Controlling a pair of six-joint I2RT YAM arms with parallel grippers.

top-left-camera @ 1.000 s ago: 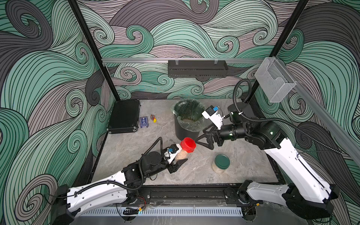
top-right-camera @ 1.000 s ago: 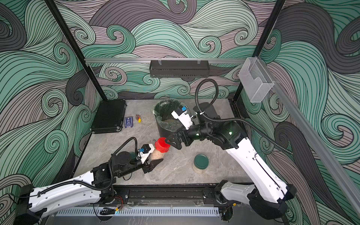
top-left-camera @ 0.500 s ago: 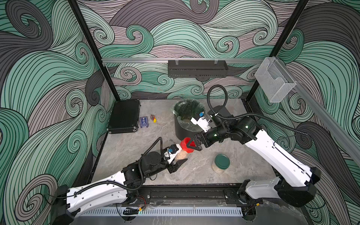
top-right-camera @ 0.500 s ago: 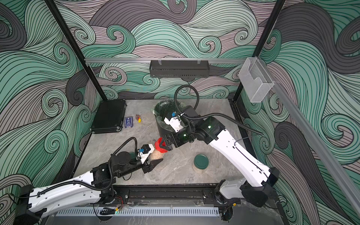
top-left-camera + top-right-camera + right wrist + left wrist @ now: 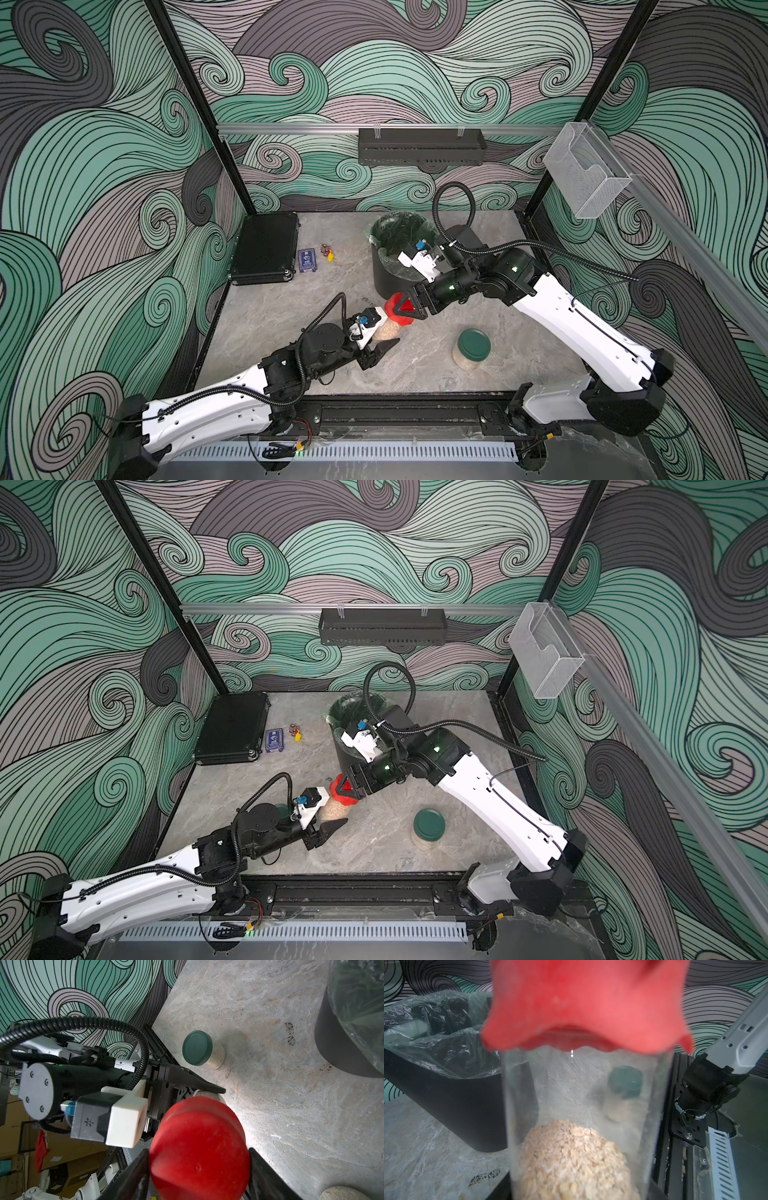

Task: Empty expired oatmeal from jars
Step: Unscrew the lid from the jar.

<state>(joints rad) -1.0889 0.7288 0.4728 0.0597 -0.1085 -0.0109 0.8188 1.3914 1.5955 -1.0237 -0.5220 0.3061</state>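
Note:
My left gripper (image 5: pixel 384 334) (image 5: pixel 330 814) is shut on a small clear jar (image 5: pixel 583 1084), held tilted well above the table. Oatmeal (image 5: pixel 571 1157) fills the jar's lower part, and its red lid (image 5: pixel 399 309) (image 5: pixel 199 1136) is on. My right gripper (image 5: pixel 406 306) (image 5: pixel 199 1167) is closing on that red lid, one finger on each side. A wider green-lidded jar (image 5: pixel 473 348) (image 5: pixel 429 828) with oatmeal stands at the front right. Another green-lidded jar (image 5: pixel 199 1049) stands beyond the left arm, mostly hidden in both top views.
The black bin (image 5: pixel 388 278) (image 5: pixel 336 1049) with a clear liner stands just behind the red-lidded jar. A black case (image 5: pixel 266 247), a blue card box (image 5: pixel 306 260) and small bits (image 5: pixel 327 251) lie at the back left. Dark specks mark the table near the bin.
My right arm has swung left from beside the bin to the red lid, and its open jaws are closing on it. The left arm and its jar have stayed put.

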